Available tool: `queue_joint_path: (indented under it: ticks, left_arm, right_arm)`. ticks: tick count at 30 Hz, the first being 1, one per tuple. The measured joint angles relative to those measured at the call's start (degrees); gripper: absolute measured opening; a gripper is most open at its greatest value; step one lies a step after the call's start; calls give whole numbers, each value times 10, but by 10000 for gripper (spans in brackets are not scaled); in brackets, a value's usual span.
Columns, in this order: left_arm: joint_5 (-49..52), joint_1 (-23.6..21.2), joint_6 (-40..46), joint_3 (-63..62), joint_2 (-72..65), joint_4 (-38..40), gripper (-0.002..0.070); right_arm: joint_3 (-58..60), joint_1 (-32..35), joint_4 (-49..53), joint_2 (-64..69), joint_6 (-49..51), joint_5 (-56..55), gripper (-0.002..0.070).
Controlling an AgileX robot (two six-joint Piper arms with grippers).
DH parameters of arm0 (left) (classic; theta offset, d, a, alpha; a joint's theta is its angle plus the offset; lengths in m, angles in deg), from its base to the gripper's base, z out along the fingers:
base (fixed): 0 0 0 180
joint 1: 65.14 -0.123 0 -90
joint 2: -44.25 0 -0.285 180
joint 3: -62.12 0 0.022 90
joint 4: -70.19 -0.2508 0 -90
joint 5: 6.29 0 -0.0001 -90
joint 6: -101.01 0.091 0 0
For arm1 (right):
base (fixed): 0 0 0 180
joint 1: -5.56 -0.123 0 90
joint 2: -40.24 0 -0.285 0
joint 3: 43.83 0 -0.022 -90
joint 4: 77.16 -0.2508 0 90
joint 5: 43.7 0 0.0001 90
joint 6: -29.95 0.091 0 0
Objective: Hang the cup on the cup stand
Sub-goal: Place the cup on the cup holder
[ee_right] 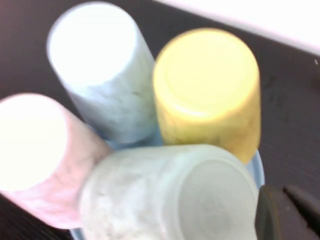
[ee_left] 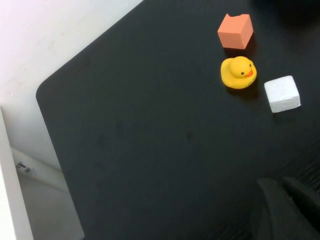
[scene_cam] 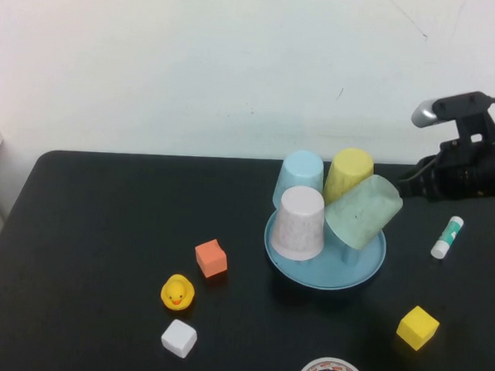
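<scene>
Cup [scene_cam: 364, 211], mint green, hangs mouth-down and tilted on the cup stand [scene_cam: 368, 267] near the middle of the black bench [scene_cam: 104, 228], beside a yellow cup [scene_cam: 348, 174], a light blue cup [scene_cam: 299, 176] and a whitish-pink cup [scene_cam: 299, 223] on the same stand. The right gripper [ee_right: 287, 212] hovers just over the mint cup's base, fingers closed and empty. The left gripper [ee_left: 287, 200] sits closed above the bench's left side, near a rubber duck [scene_cam: 177, 292], an orange cube [scene_cam: 211, 258] and a white cube [scene_cam: 179, 338].
</scene>
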Motion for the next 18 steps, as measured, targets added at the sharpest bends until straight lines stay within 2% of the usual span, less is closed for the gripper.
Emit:
queue_joint_path:
  ticks: [6,13,18]
  left_arm:
    - [0,0,-3,0,0,-1,-1]
    - [0,0,-10,0,0,-5,-1]
    - [0,0,-14,0,0,-9,-1]
  right_arm:
    - [0,0,-41,-13,-74,42,-1]
    - [0,0,-104,-29,-109,89,-1]
    - [0,-25,-119,-28,-127,88,-1]
